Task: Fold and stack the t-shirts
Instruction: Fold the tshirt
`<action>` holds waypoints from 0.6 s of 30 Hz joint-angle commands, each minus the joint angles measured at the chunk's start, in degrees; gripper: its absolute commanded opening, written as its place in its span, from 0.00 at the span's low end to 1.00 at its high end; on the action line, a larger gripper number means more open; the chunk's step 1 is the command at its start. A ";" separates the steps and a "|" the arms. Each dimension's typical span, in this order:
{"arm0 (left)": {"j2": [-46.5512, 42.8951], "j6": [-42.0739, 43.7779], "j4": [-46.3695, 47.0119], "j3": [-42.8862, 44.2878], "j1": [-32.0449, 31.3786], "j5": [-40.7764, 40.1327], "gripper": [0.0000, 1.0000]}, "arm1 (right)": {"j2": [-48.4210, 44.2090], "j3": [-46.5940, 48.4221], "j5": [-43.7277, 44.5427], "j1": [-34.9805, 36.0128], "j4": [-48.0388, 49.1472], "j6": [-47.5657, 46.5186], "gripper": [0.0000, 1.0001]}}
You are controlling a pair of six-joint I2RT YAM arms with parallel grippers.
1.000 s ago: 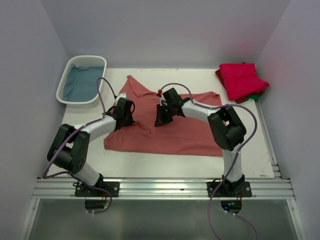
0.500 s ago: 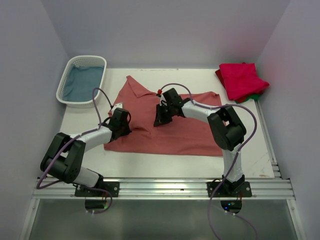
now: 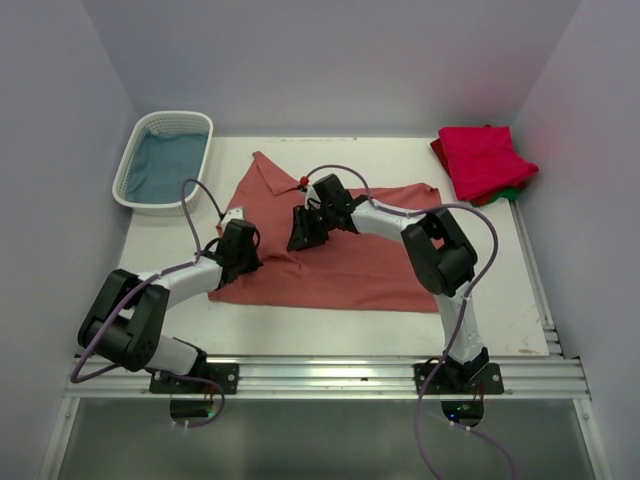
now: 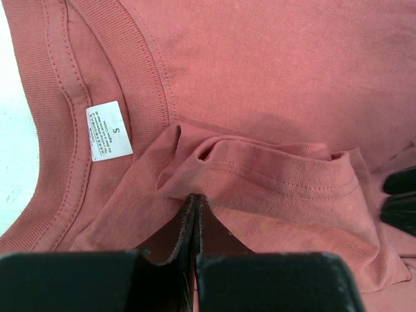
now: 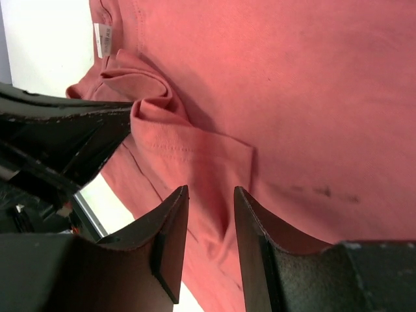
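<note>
A large salmon-red t-shirt [image 3: 350,255] lies spread across the middle of the table, its neck label [image 4: 109,129] showing. My left gripper [image 3: 250,258] is shut on a bunched fold of its sleeve [image 4: 260,169] near the shirt's left edge; its jaws [image 4: 197,198] are pressed together on the cloth. My right gripper [image 3: 296,238] hovers just right of it, open [image 5: 211,195] over the same sleeve fold [image 5: 188,149], holding nothing. A folded crimson-pink t-shirt [image 3: 485,158] sits at the back right on a green one [image 3: 512,192].
A white lattice basket [image 3: 130,175] with blue cloth inside stands at the back left. The two grippers are close together; the left gripper's black fingers [image 5: 58,130] fill the left of the right wrist view. White walls enclose the table.
My right gripper has opened, let go of the cloth and shifted left. My left gripper has pulled the sleeve fold a little toward the front.
</note>
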 commanded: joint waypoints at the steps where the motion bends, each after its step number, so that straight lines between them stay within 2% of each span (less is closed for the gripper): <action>1: -0.41 -0.67 -1.63 -1.74 -0.16 -0.21 0.00 | 2.87 3.42 -1.79 1.68 0.76 0.76 0.38; 6: -1.11 -0.67 -2.24 -1.57 -0.15 -0.39 0.00 | 5.86 6.76 -0.83 3.26 -1.00 0.50 0.36; 8: -1.73 -0.67 -2.33 -1.65 -0.15 -0.39 0.00 | 6.56 7.29 -0.56 3.53 -1.26 0.50 0.31; 9: -1.99 -0.67 -2.42 -1.66 -0.24 -0.30 0.00 | 6.83 7.47 -0.30 3.70 -1.35 0.41 0.26; 10: -2.25 -0.67 -2.51 -1.66 -0.16 -0.30 0.00 | 7.09 7.56 -0.30 3.70 -1.52 0.41 0.14; 12: -2.52 -0.67 -2.68 -1.74 -0.15 -0.48 0.00 | 7.36 7.73 -0.12 3.88 -1.79 0.23 0.01; 18: -2.87 -0.58 -2.68 -2.27 -0.15 -0.48 0.00 | 4.20 6.50 2.33 4.49 -3.63 -1.52 0.00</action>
